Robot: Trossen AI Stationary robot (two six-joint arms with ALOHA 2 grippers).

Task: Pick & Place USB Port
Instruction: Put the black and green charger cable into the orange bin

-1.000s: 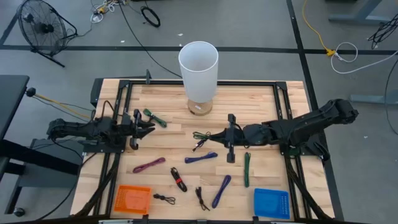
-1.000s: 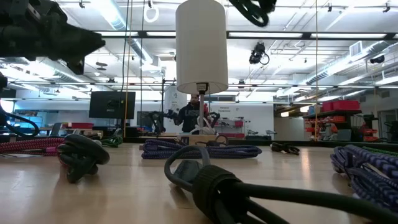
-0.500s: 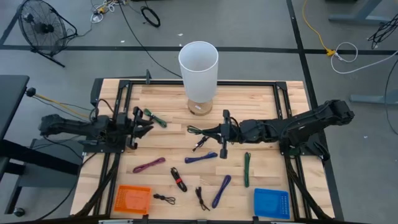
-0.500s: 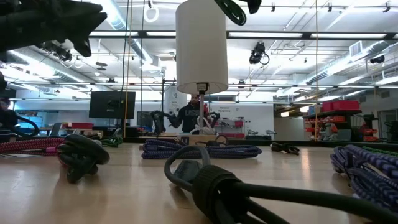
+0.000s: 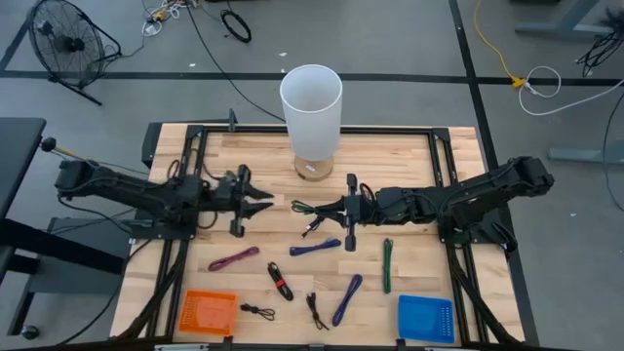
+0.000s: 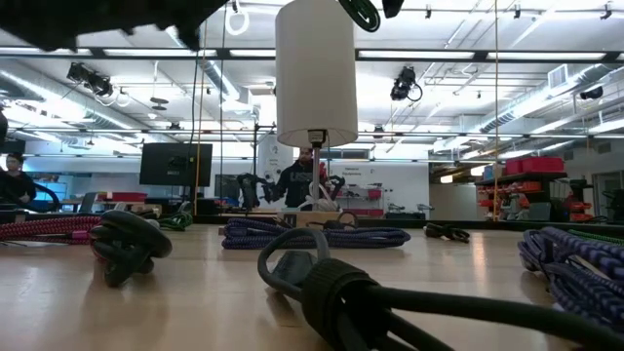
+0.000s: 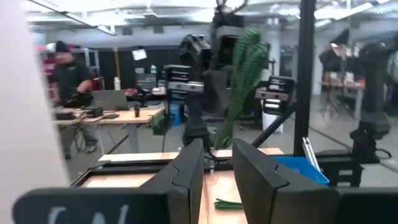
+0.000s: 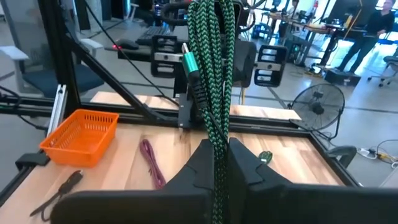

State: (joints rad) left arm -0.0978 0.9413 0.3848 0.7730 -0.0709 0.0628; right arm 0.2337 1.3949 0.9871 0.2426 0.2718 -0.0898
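Note:
My right gripper (image 5: pixel 328 208) is shut on a green-and-black coiled USB cable (image 5: pixel 303 206), held high above the table's middle; the cable also shows at the top of the low view (image 6: pixel 363 12). My left gripper (image 5: pixel 261 199) is open and empty. It faces the cable from the left, a short way off, and the left wrist view shows the cable (image 7: pixel 244 74) straight ahead of its fingers (image 7: pixel 188 174). A white cylinder (image 5: pixel 311 102) stands at the far middle. An orange basket (image 5: pixel 207 313) and a blue basket (image 5: pixel 426 318) sit at the near edge. My right gripper pinches the bundled cable strands (image 8: pixel 217 146) between its two fingers. The fingers lie level, coming from the table's right and pointing left. The rest of the bundle, with its plug (image 8: pixel 189 63), sticks out past the fingertips, lifted clear of the table.
Loose cables lie on the near half of the table: maroon (image 5: pixel 234 258), blue (image 5: pixel 315 247), green (image 5: pixel 387 265), blue (image 5: pixel 346 297), black-and-red (image 5: pixel 280 281) and small black ones (image 5: pixel 257 311). A dark frame (image 5: pixel 444 195) runs around the table.
My left gripper has gone toward the table's right, toward the held cable. My right gripper has gone a little toward the table's left with the green cable, which stays lifted clear.

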